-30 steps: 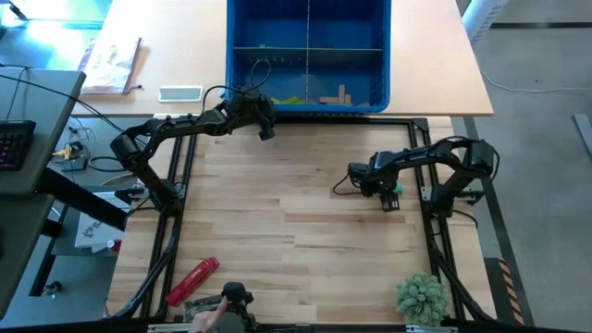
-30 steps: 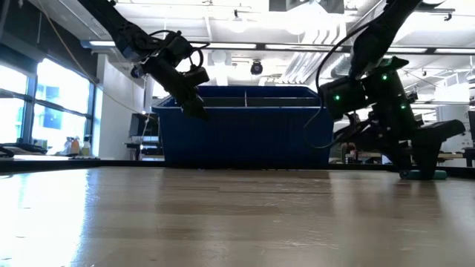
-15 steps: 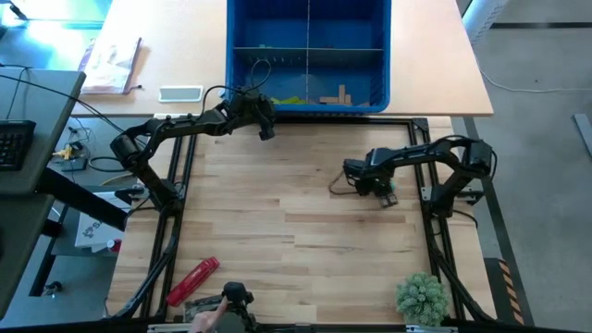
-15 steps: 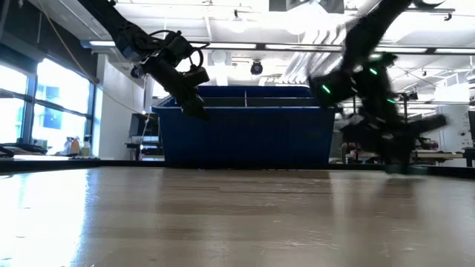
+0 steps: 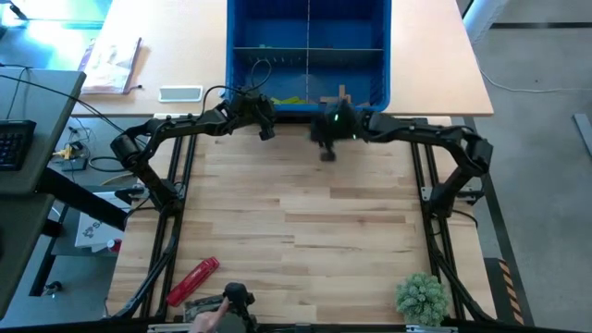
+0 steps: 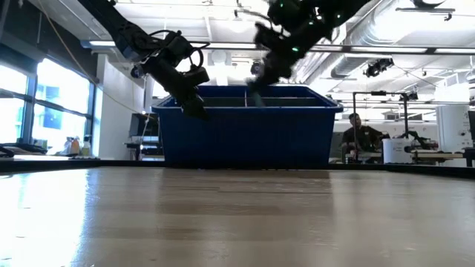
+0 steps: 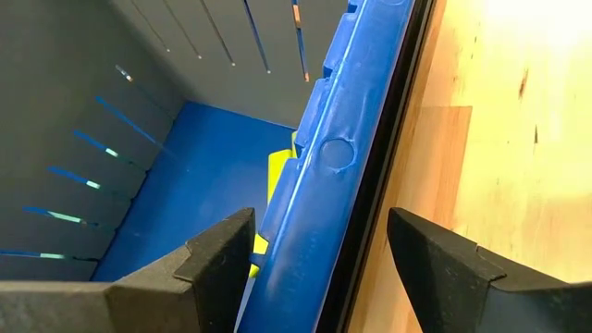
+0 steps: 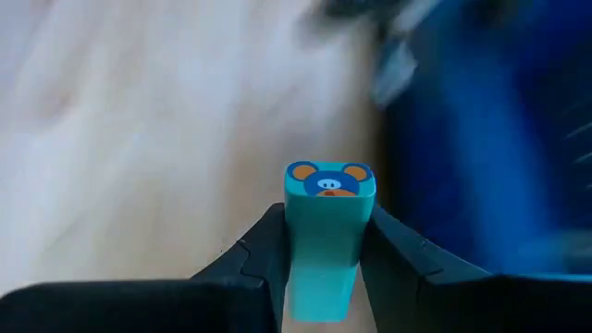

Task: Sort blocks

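Observation:
My right gripper (image 5: 326, 141) hangs above the table just short of the blue bin's near wall (image 5: 308, 108), shut on a teal block (image 8: 326, 231) whose end bears a bear face. My left gripper (image 5: 265, 129) waits open over the bin's near rim (image 7: 319, 176), one finger on each side of it, touching nothing. Inside the bin lie lime yellow-green blocks (image 5: 287, 99) and tan blocks (image 5: 335, 95) in near compartments. The low view shows both grippers in front of the bin, the right gripper (image 6: 256, 83) at rim height. My right gripper pinches the teal block by its two long sides (image 8: 319, 250) between both fingers. The fingers lie along the block, and its bear-face end (image 8: 328, 180) sticks out past the fingertips. The block is lifted clear of the table.
A red cylindrical tool (image 5: 192, 280) lies at the near left, a small green plant (image 5: 421, 296) at the near right. A book (image 5: 111, 65) and a white flat object (image 5: 180, 93) lie left of the bin. A person (image 6: 358, 137) sits in the room behind.
My right gripper has taken the teal block off the table at the right. It rose and swung toward the far edge and the left, up to the bin. It tipped from pointing nearly straight down to a slant. The block is now lifted clear.

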